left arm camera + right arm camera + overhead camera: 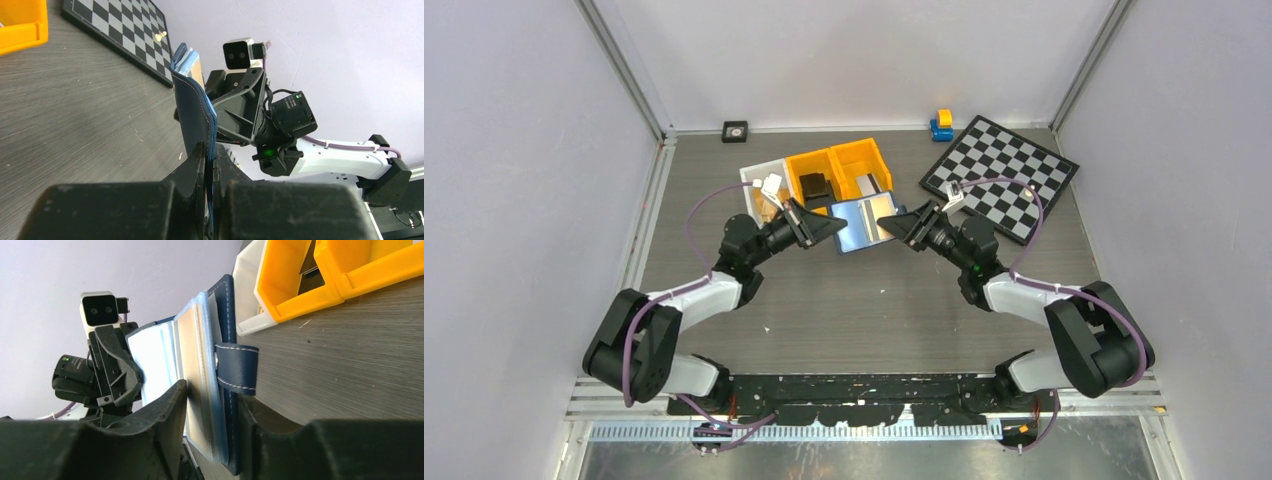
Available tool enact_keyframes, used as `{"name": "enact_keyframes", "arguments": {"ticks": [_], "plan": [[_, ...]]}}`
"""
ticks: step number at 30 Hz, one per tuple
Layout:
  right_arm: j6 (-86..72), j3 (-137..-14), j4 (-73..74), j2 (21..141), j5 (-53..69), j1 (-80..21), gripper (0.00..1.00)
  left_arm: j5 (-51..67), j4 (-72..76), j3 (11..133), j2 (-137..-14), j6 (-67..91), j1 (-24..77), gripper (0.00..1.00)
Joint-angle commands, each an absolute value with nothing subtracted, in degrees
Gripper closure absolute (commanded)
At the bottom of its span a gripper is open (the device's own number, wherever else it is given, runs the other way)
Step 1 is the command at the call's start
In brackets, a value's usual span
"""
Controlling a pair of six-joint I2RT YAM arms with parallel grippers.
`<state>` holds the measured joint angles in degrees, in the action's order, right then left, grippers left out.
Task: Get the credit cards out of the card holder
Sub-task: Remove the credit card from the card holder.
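The navy card holder (pixel 862 223) hangs open in the air between my two grippers, above the table in front of the bins. My left gripper (pixel 829 228) is shut on its left edge; in the left wrist view the fingers (pixel 200 162) clamp the navy cover (pixel 194 107). My right gripper (pixel 902 225) grips the right half. In the right wrist view one finger presses the tan card (pixel 192 352) in its clear pocket and the other backs the navy cover by the snap tab (pixel 237 367). No dark grey card shows.
Orange bins (pixel 839 165) and a white bin (pixel 759 180) stand just behind the holder, one with a black block (pixel 814 185). A chessboard (pixel 1004 175) lies back right, with a blue and yellow toy (pixel 941 124) behind it. A small black item (pixel 735 130) sits at the back wall.
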<state>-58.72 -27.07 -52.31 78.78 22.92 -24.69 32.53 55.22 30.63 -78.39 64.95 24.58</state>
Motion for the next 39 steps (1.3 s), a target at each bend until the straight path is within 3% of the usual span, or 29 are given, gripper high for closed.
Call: {"name": "enact_keyframes", "arguments": {"ticks": [1,5,8,12,15,21,30,39], "plan": [[-59.1,-27.5,-56.8,78.5,24.4,-24.4,0.64,33.5,54.6,32.5,-75.1,61.8,24.5,1.0],[-58.9,-27.7,-57.3,78.9,24.9,-24.4,0.8,31.9,49.6,32.8,-72.3,58.2,24.5,1.0],[-58.6,-28.1,-56.5,78.9,24.9,-24.4,0.93,26.6,36.2,34.4,-68.7,54.0,24.5,0.99],[-56.4,-28.2,-52.4,78.2,22.3,-24.4,0.99,14.0,16.3,36.5,-64.6,50.1,24.5,0.59],[-52.0,-29.6,-43.1,76.0,19.0,-24.4,1.0,11.7,13.9,36.8,-62.9,49.8,24.5,0.5],[-49.9,-29.9,-39.6,73.7,16.6,-24.7,1.0,17.9,23.4,34.0,-60.2,49.0,25.1,0.51],[-50.8,-30.1,-44.2,75.6,19.7,-26.4,0.99,31.2,31.7,39.5,-72.2,50.4,30.2,0.68],[-53.4,-28.6,-51.4,76.2,22.5,-26.7,0.99,35.7,32.7,42.9,-83.7,55.5,30.3,0.68]]}}
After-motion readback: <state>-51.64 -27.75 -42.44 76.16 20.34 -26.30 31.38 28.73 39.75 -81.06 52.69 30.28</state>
